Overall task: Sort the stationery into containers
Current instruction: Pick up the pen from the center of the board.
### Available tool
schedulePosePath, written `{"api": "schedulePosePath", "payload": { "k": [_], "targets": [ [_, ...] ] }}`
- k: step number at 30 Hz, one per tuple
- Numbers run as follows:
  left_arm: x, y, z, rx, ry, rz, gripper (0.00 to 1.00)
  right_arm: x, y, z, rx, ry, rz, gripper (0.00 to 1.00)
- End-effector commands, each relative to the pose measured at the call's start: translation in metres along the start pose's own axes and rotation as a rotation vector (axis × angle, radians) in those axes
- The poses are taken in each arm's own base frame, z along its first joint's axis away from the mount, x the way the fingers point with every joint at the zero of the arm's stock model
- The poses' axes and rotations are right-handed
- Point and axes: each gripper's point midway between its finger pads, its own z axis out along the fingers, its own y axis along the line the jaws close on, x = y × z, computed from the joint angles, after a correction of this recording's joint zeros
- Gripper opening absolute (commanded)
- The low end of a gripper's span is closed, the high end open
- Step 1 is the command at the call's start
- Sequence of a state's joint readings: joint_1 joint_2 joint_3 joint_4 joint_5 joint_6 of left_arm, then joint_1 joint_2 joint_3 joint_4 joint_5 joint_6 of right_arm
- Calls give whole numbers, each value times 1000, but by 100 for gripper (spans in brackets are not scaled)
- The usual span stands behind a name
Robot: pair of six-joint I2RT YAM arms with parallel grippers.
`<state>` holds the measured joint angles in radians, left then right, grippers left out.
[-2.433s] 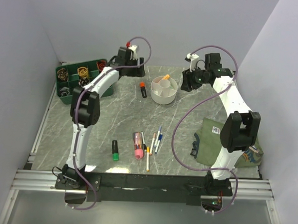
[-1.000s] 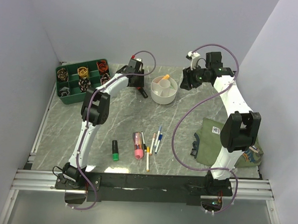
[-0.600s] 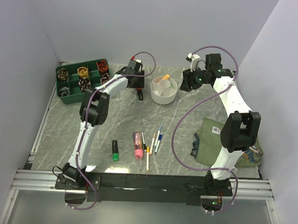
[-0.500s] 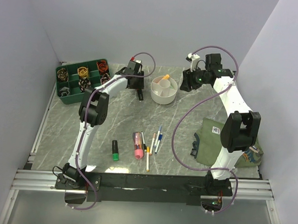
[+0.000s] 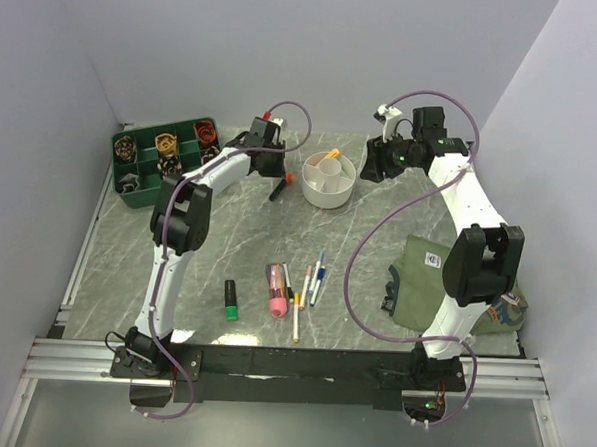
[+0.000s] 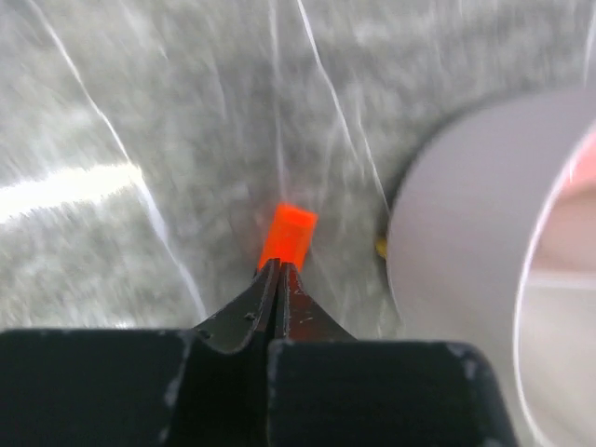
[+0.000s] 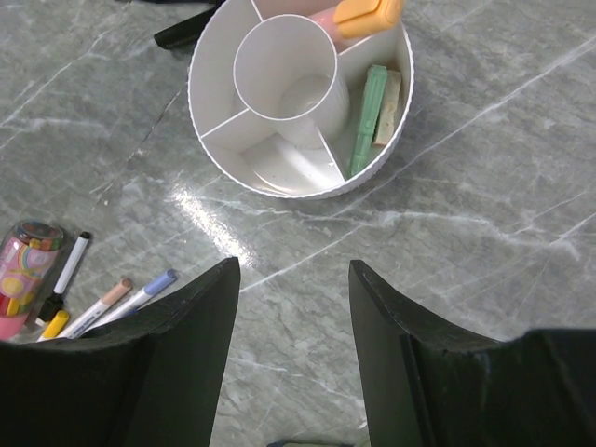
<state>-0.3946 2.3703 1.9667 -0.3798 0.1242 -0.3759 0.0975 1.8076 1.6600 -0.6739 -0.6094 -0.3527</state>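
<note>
My left pincer [image 6: 279, 277]: shut tight just above the orange-capped marker [image 6: 288, 235], with the orange end poking out past my tips.
Where the marker is: just left of the white bowl [image 7: 216, 140].
What changed: a bit ago the marker lay straight. Now it is slanted, with the orange end closer to the bowl. It is on the table [image 5: 228, 230].
My right pincer [image 7: 293, 270]: partly open, right of the bowl, same spot as before.
Only my left wrist shows: my tips shut above the marker, though it is blurry.
Only my right wrist shows: a green stick [image 7: 370, 116] and a tan one [image 7: 389, 104] side by side in one part of the bowl.
Other pens [image 5: 297, 284]: lying together, well apart from the bowl, on the near side.
</note>
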Motion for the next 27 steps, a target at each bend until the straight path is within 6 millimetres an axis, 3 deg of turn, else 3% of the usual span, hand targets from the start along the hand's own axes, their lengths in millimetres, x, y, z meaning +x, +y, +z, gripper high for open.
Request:
{"api": "schedulePosePath", "payload": {
  "k": [1, 4, 7, 10, 13, 20, 23, 27],
  "targets": [
    [20, -9, -37, 111, 135, 16, 1, -24, 8, -20, 23, -73, -46, 59],
    [-11, -3, -58, 99, 65, 51, 1, -27, 6, -16, 20, -78, -43, 59],
    [2, 7, -55, 87, 122, 77, 2, -31, 6, -12, 13, -82, -45, 59],
    [6, 15, -44, 70, 133, 113, 38, -37, 4, -9, 17, -83, -55, 59],
    [0, 16, -39, 72, 133, 166, 52, -40, 4, -10, 21, -89, -68, 59],
    [-4, 1, -37, 126, 142, 231, 58, -27, 4, -8, 21, -64, -57, 59],
    [6, -6, -30, 123, 171, 287, 57, -26, 4, -8, 24, -62, -56, 59],
    [19, 2, -18, 74, 203, 326, 56, -27, 2, -10, 36, -59, -72, 59]
  ]
}}
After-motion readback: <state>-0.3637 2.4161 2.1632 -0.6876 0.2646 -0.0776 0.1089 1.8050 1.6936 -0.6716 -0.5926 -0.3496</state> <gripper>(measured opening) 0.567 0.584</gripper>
